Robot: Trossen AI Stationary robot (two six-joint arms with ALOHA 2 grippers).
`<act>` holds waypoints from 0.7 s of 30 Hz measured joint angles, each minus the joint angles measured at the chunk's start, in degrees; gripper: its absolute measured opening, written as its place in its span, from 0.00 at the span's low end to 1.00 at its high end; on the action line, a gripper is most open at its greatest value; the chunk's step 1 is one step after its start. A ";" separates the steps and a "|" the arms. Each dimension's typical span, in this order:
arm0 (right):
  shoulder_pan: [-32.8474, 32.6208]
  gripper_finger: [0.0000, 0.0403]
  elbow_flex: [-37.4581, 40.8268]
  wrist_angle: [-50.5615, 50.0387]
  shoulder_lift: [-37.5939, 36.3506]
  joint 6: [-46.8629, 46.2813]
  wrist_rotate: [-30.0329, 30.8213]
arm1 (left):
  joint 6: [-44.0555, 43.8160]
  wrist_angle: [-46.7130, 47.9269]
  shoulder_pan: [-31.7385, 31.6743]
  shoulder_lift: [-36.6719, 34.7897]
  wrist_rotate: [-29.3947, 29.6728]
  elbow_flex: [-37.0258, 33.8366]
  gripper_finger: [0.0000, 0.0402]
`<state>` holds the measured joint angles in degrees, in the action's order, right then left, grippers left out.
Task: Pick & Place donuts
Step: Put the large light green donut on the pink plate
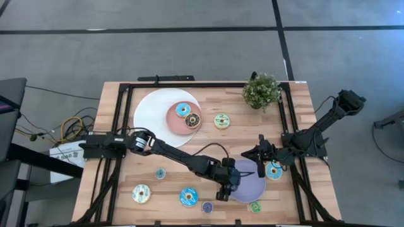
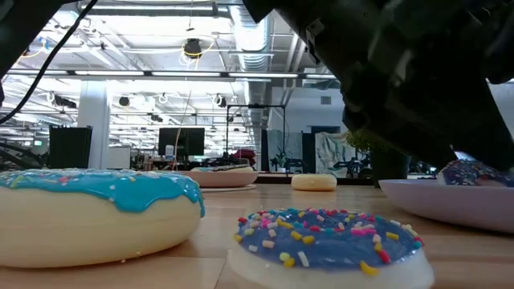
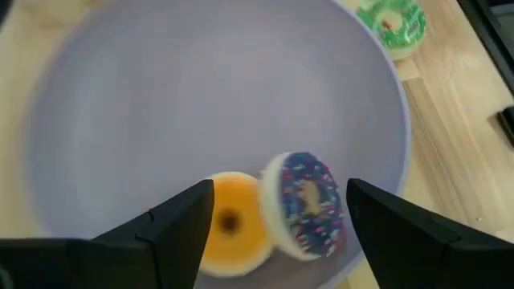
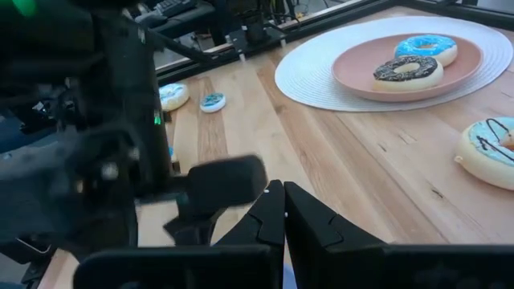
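Dark blue-iced donut (image 3: 307, 205) lies on the lavender plate (image 3: 161, 96) between the left gripper's (image 3: 273, 221) spread fingers, unheld.

Two donuts (image 3: 273, 213) lie in the plate (image 3: 161, 96); a third donut (image 3: 392, 24) lies beside it.

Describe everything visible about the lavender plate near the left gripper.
The lavender plate is round, smooth and shallow with a raised rim, resting flat on the wooden table near its front edge. An orange donut and a dark blue sprinkled donut, tilted on edge, lie inside. The open left gripper hovers above them.
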<state>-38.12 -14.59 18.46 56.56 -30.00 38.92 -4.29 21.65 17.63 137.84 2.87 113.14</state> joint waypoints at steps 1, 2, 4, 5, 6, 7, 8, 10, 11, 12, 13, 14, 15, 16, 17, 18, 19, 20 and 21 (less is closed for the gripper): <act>0.00 0.00 0.01 0.00 0.01 0.00 0.00 | 0.00 0.81 -0.30 -0.89 0.13 0.00 0.70; -0.01 0.00 0.02 0.00 0.00 -0.01 -0.01 | 0.02 1.53 -0.48 -1.85 0.20 0.00 0.70; -0.01 0.00 0.02 -0.02 0.00 -0.02 -0.02 | 0.01 4.37 -0.87 -3.89 1.04 0.02 0.70; -0.01 0.00 0.02 -0.02 0.01 0.00 -0.02 | 0.09 6.42 -0.94 -4.90 1.75 0.02 0.70; 0.01 0.00 0.02 -0.04 0.02 0.00 -0.02 | 0.32 8.73 -0.94 -5.87 2.58 0.02 0.70; -0.01 0.00 0.02 -0.08 0.00 0.00 -0.02 | 0.85 11.02 -0.93 -6.91 3.67 0.02 0.70; -0.01 0.00 0.02 -0.10 0.00 0.00 -0.02 | 1.41 13.51 -0.88 -8.10 4.87 0.02 0.70; 0.01 0.00 0.02 -0.13 0.01 -0.01 -0.02 | 2.08 18.94 -0.72 -10.89 7.03 0.00 0.70; 0.00 0.00 0.02 -0.13 0.00 -0.01 -0.03 | 2.13 21.03 -0.61 -12.15 7.93 0.02 0.70; 0.01 0.00 0.02 -0.13 0.00 0.00 -0.05 | 2.22 23.09 -0.42 -13.40 8.84 0.00 0.70; 0.01 0.00 0.02 -0.06 0.00 0.00 -0.05 | 2.31 24.56 -0.27 -14.71 9.82 -0.70 0.70; -0.01 0.00 0.02 -0.02 0.00 0.00 -0.09 | 2.32 25.73 -0.14 -16.14 10.58 -2.06 0.70; -0.01 0.00 0.02 -0.02 0.00 0.00 -0.15 | 2.16 26.59 0.03 -17.56 10.95 -3.75 0.70; 0.01 0.00 0.02 -0.02 0.00 0.00 -0.17 | 1.68 26.82 0.25 -19.34 10.97 -6.07 0.70; -0.01 0.00 0.02 -0.02 0.00 -0.02 -0.15 | 0.84 26.76 0.51 -21.38 10.98 -9.05 0.70; -0.01 0.00 0.02 -0.02 0.00 -0.02 -0.17 | -0.34 26.30 0.78 -23.70 11.10 -12.58 0.70; -0.01 0.00 0.02 -0.04 0.00 -0.02 -0.17 | -1.98 25.15 1.11 -26.28 11.96 -16.62 0.70; 0.00 0.00 0.02 -0.01 0.00 -0.02 -0.15 | -3.98 23.52 1.45 -28.99 13.20 -21.20 0.70; 0.00 0.00 0.02 0.01 0.00 -0.02 -0.15 | -6.33 21.27 1.87 -31.97 14.48 -26.20 0.70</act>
<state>-38.12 -14.57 18.46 56.55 -30.02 38.76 -10.62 42.92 19.50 105.88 17.36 86.94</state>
